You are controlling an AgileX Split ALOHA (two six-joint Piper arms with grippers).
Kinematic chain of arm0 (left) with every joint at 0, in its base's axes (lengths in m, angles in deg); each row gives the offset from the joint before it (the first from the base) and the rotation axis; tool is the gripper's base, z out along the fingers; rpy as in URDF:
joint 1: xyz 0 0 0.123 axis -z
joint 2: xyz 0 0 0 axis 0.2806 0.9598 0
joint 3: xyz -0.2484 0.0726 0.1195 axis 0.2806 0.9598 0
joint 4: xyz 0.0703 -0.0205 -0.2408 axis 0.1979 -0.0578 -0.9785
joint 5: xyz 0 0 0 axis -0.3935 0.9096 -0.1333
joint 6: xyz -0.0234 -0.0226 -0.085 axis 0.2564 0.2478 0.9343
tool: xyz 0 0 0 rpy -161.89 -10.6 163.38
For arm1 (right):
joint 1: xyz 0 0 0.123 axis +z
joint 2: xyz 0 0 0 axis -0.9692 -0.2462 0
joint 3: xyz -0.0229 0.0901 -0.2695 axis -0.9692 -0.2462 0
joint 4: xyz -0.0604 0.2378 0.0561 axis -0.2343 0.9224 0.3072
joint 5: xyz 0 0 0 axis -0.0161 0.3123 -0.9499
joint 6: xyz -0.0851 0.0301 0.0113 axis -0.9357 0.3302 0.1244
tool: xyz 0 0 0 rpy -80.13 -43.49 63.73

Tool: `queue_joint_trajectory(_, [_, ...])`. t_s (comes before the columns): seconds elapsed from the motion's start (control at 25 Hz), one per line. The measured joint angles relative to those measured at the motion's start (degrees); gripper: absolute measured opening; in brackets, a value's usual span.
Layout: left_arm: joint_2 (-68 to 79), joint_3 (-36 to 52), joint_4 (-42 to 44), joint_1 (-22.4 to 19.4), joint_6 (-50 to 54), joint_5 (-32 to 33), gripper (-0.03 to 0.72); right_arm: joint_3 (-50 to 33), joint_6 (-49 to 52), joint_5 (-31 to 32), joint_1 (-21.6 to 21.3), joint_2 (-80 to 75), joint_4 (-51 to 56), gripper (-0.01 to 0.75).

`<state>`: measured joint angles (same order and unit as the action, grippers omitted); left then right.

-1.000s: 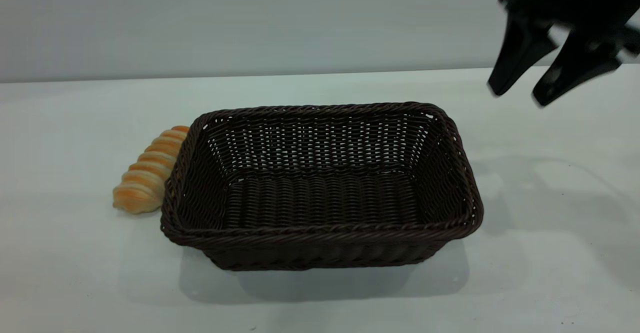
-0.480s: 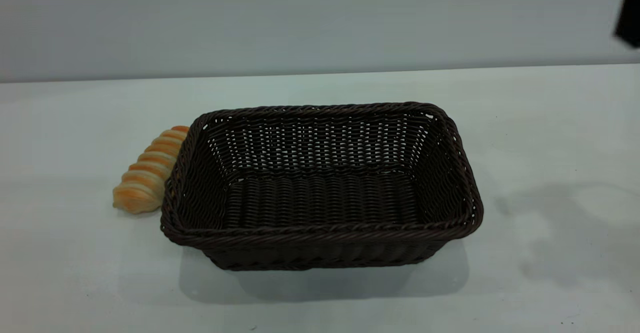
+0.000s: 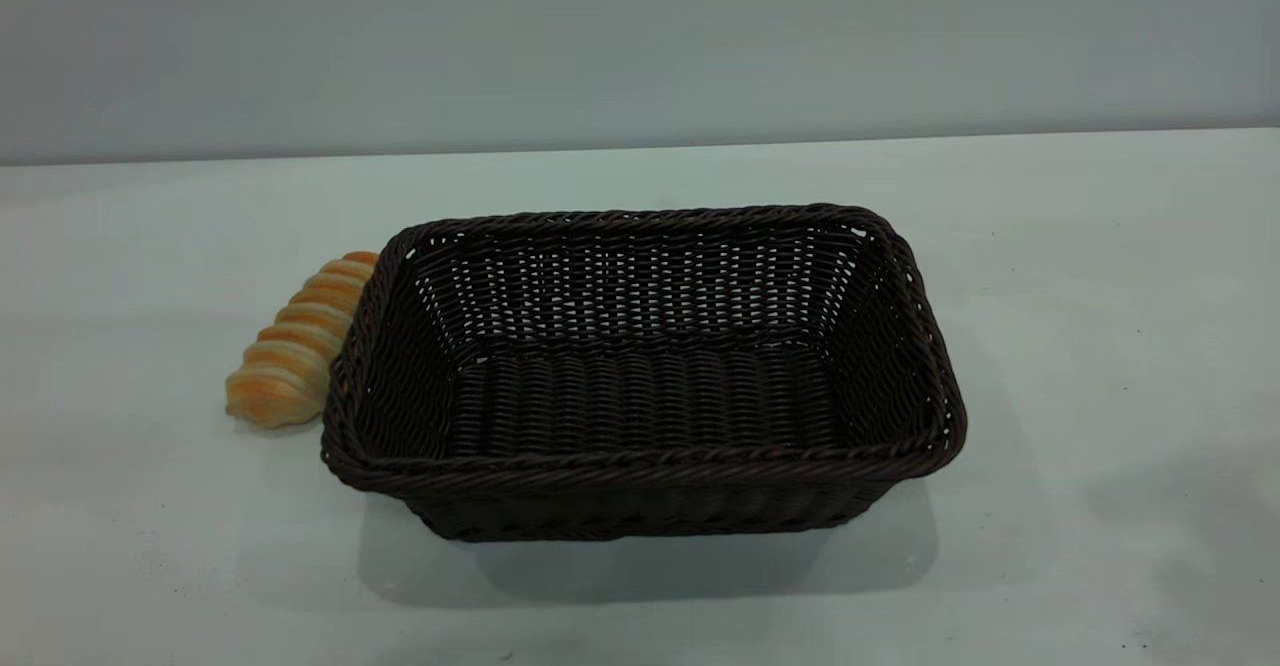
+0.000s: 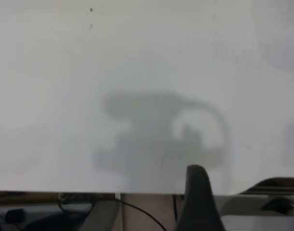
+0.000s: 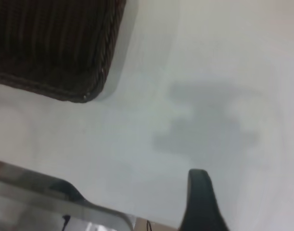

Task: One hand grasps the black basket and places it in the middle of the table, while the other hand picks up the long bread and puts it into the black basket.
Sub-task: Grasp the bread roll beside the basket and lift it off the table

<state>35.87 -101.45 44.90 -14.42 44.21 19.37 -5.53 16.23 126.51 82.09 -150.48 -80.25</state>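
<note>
The black basket (image 3: 640, 371) sits mid-counter (image 3: 1100, 296), the long bread (image 3: 295, 346) touching its 9 o'clock side (outside it). Each wrist view shows one fingertip (image 4: 197, 197); whether the hands are open or closed cannot be told.

open table, one tight spot

the black basket (image 3: 640, 371) stands mid-table (image 3: 1100, 346), bare surface open on its right, front and back. the long bread (image 3: 295, 346) lies against its left wall, leaving no gap there; its outer side is clear.

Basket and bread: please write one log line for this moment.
basket: mid-table, empty | bread: on table, against basket's left wall | arms: outside exterior view
</note>
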Motion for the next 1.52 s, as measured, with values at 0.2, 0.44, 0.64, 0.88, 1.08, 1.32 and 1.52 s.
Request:
queue_joint_trajectory(0.2, [7.92, -4.41, -0.05, 0.00, 0.00, -1.72, 0.577, 0.00, 0.10, 0.38, 0.00, 5.83, 1.02, 0.543])
queue_joint_trajectory(0.44, [20.80, -14.45, -0.05, 0.00, -0.98, -2.68, 0.577, -1.38, 0.16, 0.38, 0.00, 11.34, 2.76, 0.546])
queue_joint_trajectory(0.64, [34.42, -21.87, -0.05, 0.00, -6.41, -4.93, 0.577, -5.67, -0.33, 0.38, 0.00, 14.36, 3.83, 0.547])
queue_joint_trajectory(0.88, [50.50, -30.14, -4.60, 0.00, -17.76, -9.61, 0.577, -7.90, -1.02, 0.38, 0.00, 16.18, 4.13, 0.547])
queue_joint_trajectory(1.08, [61.45, -36.36, -12.83, 0.00, -31.96, -11.19, 0.577, -7.96, -1.04, 0.38, 0.00, 16.59, 4.86, 0.547])
queue_joint_trajectory(1.32, [68.52, -39.54, -14.72, 0.00, -35.57, -17.02, 0.577, -7.96, -1.04, 0.38, 0.00, 16.59, 5.21, 0.547])
queue_joint_trajectory(1.52, [73.16, -39.99, -19.72, 0.00, -42.35, -19.47, 0.577, -7.96, -1.04, 0.38, 0.00, 16.59, 5.43, 0.547])
